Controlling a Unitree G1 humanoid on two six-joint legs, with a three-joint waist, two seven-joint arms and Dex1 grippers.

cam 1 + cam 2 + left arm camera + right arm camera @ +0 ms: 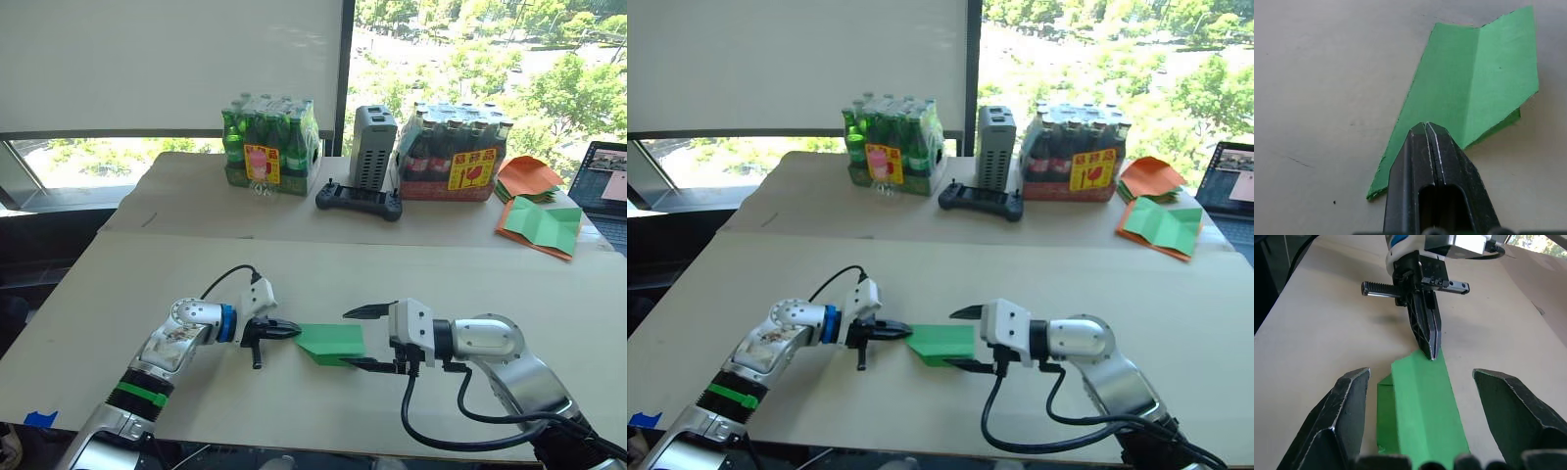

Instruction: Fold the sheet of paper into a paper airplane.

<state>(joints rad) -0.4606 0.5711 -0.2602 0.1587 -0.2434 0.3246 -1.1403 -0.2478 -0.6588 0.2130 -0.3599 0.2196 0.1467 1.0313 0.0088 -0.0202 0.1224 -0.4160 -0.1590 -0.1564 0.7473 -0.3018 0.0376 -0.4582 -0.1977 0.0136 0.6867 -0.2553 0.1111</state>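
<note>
The sheet of paper lies on the near table, folded into a pointed bright green wedge with a raised centre crease, the form of a paper airplane. My left gripper is shut, and its joined tips rest on top of the wedge's narrow end. My right gripper is open. Its two fingers stand on either side of the wide end without touching it. The two grippers point at each other across the paper.
On the far table stand a pack of green bottles, a grey box, a black controller and a pack of dark bottles. Orange and green sheets and a laptop lie at the far right.
</note>
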